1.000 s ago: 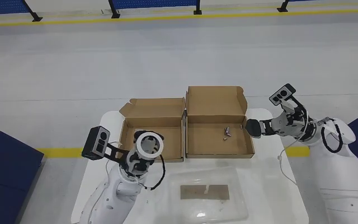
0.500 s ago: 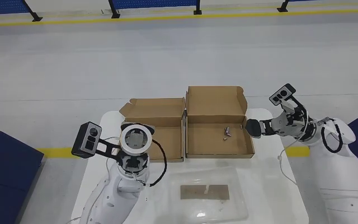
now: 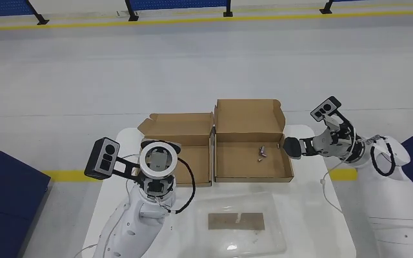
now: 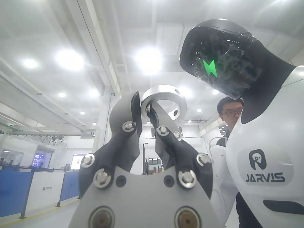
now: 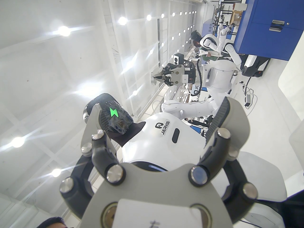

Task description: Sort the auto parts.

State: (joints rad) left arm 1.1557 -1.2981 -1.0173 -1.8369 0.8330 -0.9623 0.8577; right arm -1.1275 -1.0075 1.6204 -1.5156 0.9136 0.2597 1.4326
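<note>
Left gripper (image 4: 143, 106) clamping metal ring (image 4: 163, 91) by left cardboard box (image 3: 197, 161), right gripper (image 5: 160, 106) spread wide beside right box (image 3: 251, 171)

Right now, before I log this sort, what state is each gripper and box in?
left gripper: shut on the metal ring
right gripper: open, empty
left box: open, lid up
right box: open, small metal parts inside

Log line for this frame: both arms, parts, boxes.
left gripper: shut on metal ring, held high by left box | right gripper: open, empty, beside right box | small parts: in right box
</note>
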